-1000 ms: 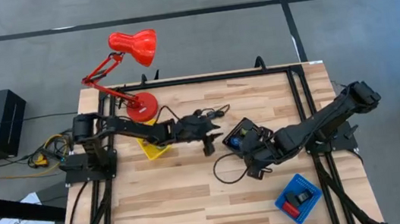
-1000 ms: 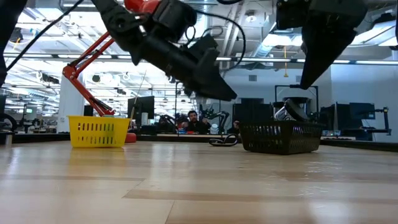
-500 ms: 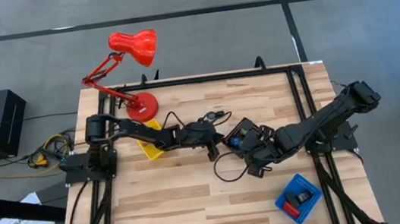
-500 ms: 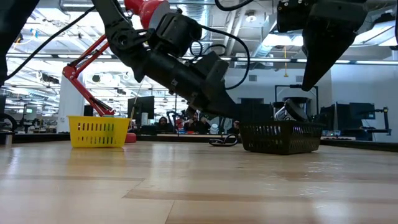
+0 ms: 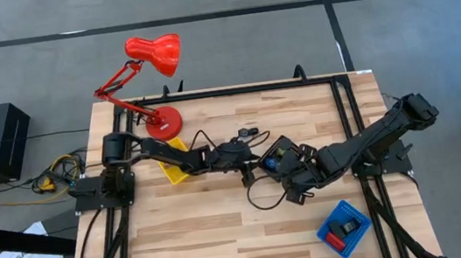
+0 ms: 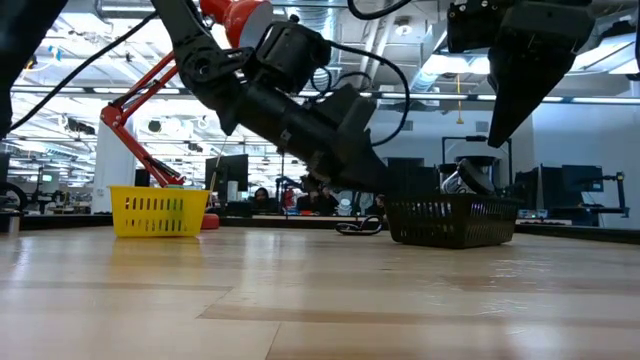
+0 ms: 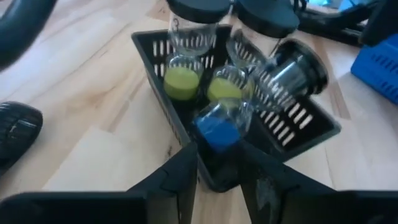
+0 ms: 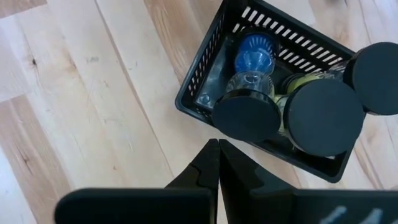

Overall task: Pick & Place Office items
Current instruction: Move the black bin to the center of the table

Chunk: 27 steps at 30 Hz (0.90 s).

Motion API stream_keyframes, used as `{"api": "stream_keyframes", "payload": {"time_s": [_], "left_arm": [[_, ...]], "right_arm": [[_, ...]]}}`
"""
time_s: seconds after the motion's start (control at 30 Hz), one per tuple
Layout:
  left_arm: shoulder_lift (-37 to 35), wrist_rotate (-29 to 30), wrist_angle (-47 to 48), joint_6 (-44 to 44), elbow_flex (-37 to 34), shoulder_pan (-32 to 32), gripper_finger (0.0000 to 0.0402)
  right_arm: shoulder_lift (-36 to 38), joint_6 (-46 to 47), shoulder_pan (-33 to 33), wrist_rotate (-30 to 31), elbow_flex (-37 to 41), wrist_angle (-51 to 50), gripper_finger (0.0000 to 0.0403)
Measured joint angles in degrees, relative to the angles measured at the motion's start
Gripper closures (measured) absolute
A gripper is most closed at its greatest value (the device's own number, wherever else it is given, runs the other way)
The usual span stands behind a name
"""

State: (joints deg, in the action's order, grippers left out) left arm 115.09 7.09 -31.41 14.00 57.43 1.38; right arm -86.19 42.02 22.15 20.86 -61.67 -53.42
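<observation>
A black slotted basket [image 5: 279, 151] stands mid-table and holds several clear jars with black lids. Two upright jars [image 7: 181, 78] have green contents. A jar with blue contents [image 7: 219, 129] lies tilted, its bottom in the basket's corner [image 7: 214, 177] and its lid [image 7: 306, 67] higher. My left gripper [image 7: 219, 158] slants down at that corner, fingers apart, their tips on either side of the blue jar's bottom. My right gripper [image 8: 217, 163] hangs shut above bare table beside the basket [image 8: 205, 74], holding nothing. My left gripper's fingertips [image 7: 191, 155] stand right at the blue jar's bottom [image 7: 205, 142], coming slantwise from the table's left. I cannot tell whether they touch the jar or the basket's rim.
A yellow tray [image 5: 173, 164] sits under the left arm, and the red lamp's base [image 5: 164, 122] stands behind the arm. A blue tray [image 5: 344, 228] with a red and a black piece is at the near right. A black cable [image 5: 261, 197] loops near the basket.
My left gripper has come down and moved toward the table's right, from above the boards to the black basket's corner, rolling a little as it went. The basket has stayed in place.
</observation>
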Motion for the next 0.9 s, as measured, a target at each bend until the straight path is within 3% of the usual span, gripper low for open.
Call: {"api": "stream_keyframes", "payload": {"time_s": [0.9], "left_arm": [[0.1,0.1,3.7,-1.3,0.7,1.6,0.0295]], "right_arm": [[0.0,0.0,0.3,0.0,0.0,-0.2,0.0403]]}}
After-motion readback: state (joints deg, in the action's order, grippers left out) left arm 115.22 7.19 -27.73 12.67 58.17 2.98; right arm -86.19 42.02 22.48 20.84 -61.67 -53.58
